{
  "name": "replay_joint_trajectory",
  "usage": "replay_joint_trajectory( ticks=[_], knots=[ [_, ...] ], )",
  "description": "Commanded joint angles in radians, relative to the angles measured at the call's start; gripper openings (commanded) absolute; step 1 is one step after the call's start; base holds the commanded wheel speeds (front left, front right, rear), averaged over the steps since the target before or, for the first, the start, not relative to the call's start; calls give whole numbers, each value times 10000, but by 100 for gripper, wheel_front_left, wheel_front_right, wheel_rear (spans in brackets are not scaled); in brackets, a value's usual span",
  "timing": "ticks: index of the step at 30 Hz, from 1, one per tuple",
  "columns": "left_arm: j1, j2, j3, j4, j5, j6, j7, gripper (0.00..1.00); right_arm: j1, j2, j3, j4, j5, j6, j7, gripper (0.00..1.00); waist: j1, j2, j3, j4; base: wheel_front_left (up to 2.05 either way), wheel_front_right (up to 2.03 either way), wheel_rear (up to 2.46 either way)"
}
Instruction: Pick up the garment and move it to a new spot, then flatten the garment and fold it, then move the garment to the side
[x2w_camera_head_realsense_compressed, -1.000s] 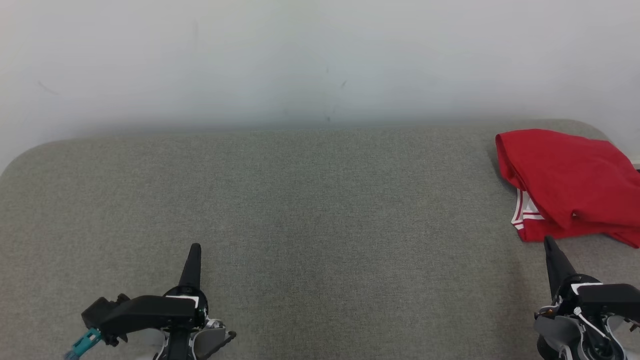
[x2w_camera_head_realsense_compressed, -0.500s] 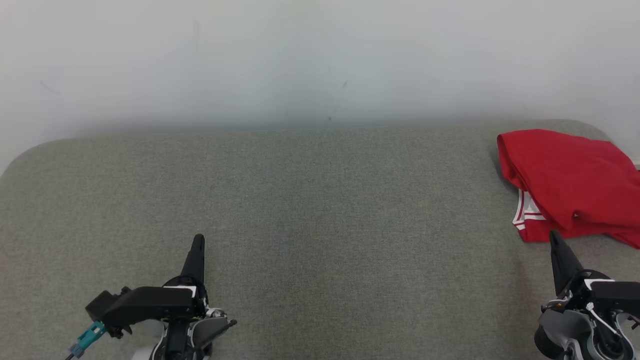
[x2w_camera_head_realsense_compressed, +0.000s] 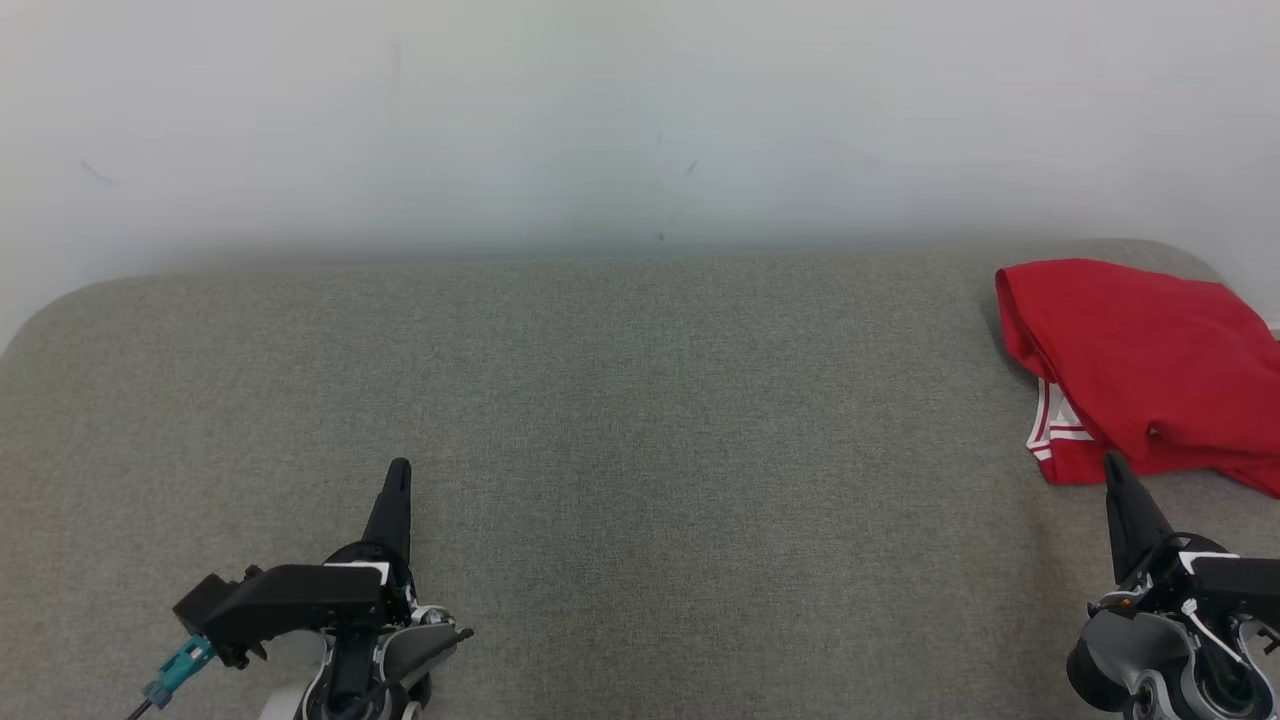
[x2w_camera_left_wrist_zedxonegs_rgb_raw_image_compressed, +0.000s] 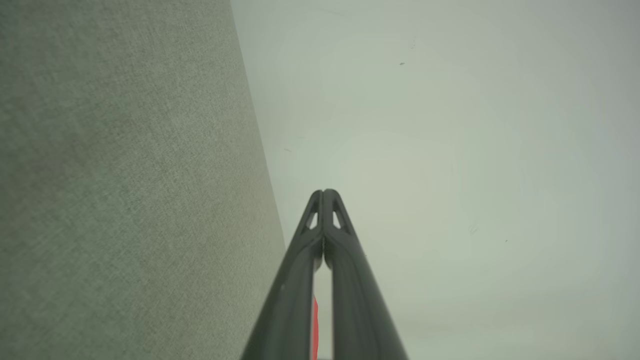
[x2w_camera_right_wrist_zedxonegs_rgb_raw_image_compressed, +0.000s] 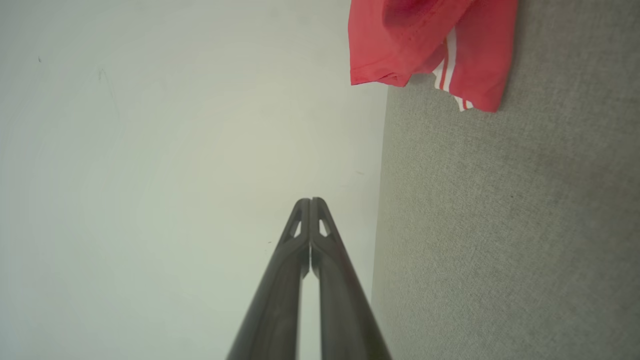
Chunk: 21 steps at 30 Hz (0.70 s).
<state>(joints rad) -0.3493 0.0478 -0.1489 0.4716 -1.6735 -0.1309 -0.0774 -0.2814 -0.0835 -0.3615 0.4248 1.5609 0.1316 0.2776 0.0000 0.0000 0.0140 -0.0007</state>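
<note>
red garment (x2w_camera_head_realsense_compressed: 1130, 350) with white stripe trim lies bunched and loosely doubled over on the grey fabric surface (x2w_camera_head_realsense_compressed: 640, 400), straight ahead of the right pincer (x2w_camera_head_realsense_compressed: 1112, 462) and a bit to its right, up near the far corner by the pale wall (x2w_camera_head_realsense_compressed: 640, 120). right pincer fingers are pressed together, nothing between them. in the head view its tip overlaps the garment's near hem, but the right wrist view shows bare surface between the tip and the cloth, so i read it as near and raised, not touching. left pincer (x2w_camera_head_realsense_compressed: 399, 467) is also closed tight and empty, pointing forward, with the garment well apart from it, far off to its right across open surface. the right arm is clearly the nearer one. the garment's long axis looks to run crosswise to the way the right pincer points, though its right end is cut off by the frame edge so i can't be sure. the striped hem corner is the part closest to the right tip. judgement: any next grab belongs to the right arm, and it would need to spread its fingers first, then go forward and down onto that near hem.
</note>
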Motion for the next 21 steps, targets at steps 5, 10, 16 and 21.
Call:
replay_joint_trajectory(
  ticks=[5, 10, 16, 21],
  knots=[
    [-50, 44, -1, 16, -49, -11, 12, 0, -21, -40, -3, -2, 42, -17, 33, 0, 0, 0, 0, 0, 0, 0, 0],
    [-50, 44, -1, 16, -49, -11, 12, 0, -20, -43, 0, -2, 38, -17, 30, 0, 0, 0, 0, 0, 0, 0, 0],
    [-49, 44, -1, 15, -49, -11, 12, 0, -19, -46, 4, -2, 41, -17, 28, 0, 0, 0, 0, 0, 0, 0, 0],
    [-49, 44, -1, 15, -49, -11, 12, 0, -18, -48, 11, -2, 44, -17, 25, 0, 0, 0, 0, 0, 0, 0, 0]
  ],
)
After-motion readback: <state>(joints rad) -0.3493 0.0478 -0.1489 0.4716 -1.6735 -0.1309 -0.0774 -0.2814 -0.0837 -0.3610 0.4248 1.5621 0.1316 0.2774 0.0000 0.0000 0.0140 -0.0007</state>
